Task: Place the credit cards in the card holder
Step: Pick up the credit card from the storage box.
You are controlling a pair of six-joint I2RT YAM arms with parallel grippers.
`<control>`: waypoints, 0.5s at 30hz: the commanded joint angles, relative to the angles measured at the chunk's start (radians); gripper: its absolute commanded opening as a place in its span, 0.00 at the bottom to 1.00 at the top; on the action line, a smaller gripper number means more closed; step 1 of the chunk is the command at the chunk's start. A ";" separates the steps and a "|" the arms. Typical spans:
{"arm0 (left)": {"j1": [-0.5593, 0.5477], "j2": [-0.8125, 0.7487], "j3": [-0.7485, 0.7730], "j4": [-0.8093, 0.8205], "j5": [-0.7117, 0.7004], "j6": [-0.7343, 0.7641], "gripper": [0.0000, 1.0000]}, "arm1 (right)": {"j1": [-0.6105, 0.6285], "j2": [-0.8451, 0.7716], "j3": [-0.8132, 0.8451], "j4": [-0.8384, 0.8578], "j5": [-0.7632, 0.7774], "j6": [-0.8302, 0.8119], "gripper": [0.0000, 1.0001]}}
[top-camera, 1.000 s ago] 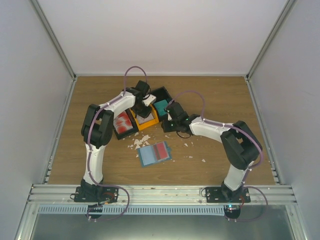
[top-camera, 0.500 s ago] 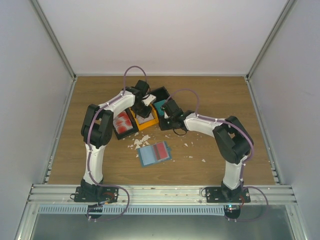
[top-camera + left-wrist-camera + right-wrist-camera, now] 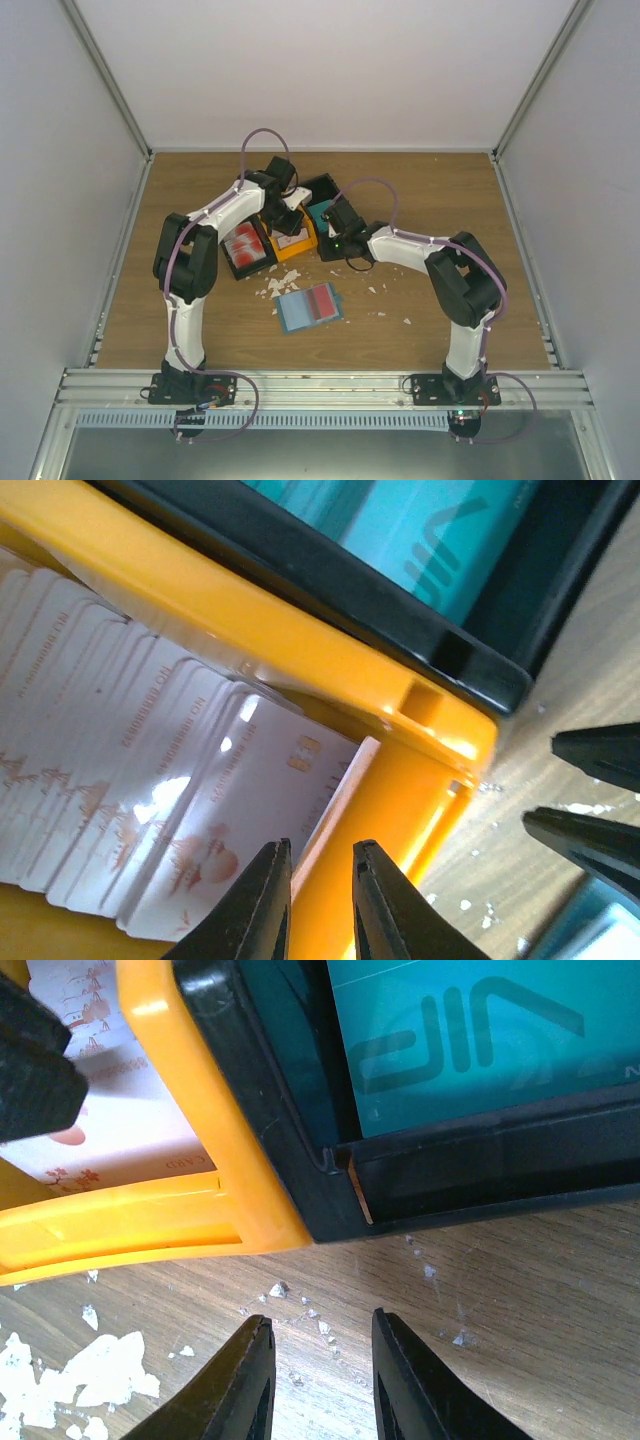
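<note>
Seemingly the left gripper [image 3: 318, 905] sets its jaws nearly together on either side of one credit card [image 3: 265, 820], though I cannot tell whether they truly pinch it. That card tips up against the yellow bin [image 3: 300, 655] wall just ahead of the fingertips, lifted off the fanned credit cards [image 3: 110, 730] so it can be taken. The right gripper [image 3: 315, 1380] hangs empty, jaws apart, over the table [image 3: 520, 1290] just short of the black bin [image 3: 450, 1175] corner, while the card holder [image 3: 298, 312] lies flat well behind both grippers, toward the bases, ready to receive cards.

Top view high, from behind; both wrist views close over yellow bin [image 3: 150, 1225]
</note>
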 commanded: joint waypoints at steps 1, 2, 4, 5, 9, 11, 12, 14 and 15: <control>-0.008 -0.048 -0.030 -0.027 0.059 -0.019 0.21 | -0.006 -0.017 -0.017 0.017 -0.004 -0.003 0.29; -0.009 -0.052 -0.038 -0.026 0.062 -0.021 0.21 | -0.006 -0.017 -0.020 0.017 -0.005 -0.001 0.29; -0.011 -0.068 -0.057 -0.019 0.074 -0.024 0.21 | -0.005 -0.020 -0.026 0.019 -0.007 -0.002 0.29; -0.013 -0.077 -0.068 -0.012 0.079 -0.025 0.21 | -0.006 -0.021 -0.027 0.019 -0.008 -0.002 0.29; -0.017 -0.102 -0.099 0.004 0.116 -0.025 0.22 | -0.006 -0.025 -0.029 0.021 -0.007 -0.001 0.29; -0.018 -0.110 -0.106 0.010 0.124 -0.023 0.23 | -0.005 -0.027 -0.031 0.021 -0.007 0.000 0.29; -0.018 -0.114 -0.108 0.013 0.123 -0.022 0.24 | -0.006 -0.028 -0.031 0.021 -0.007 -0.001 0.29; -0.019 -0.109 -0.108 0.017 0.121 -0.020 0.27 | -0.005 -0.029 -0.032 0.021 -0.007 -0.001 0.29; -0.018 -0.104 -0.104 0.017 0.117 -0.020 0.29 | -0.005 -0.030 -0.033 0.021 -0.007 0.000 0.29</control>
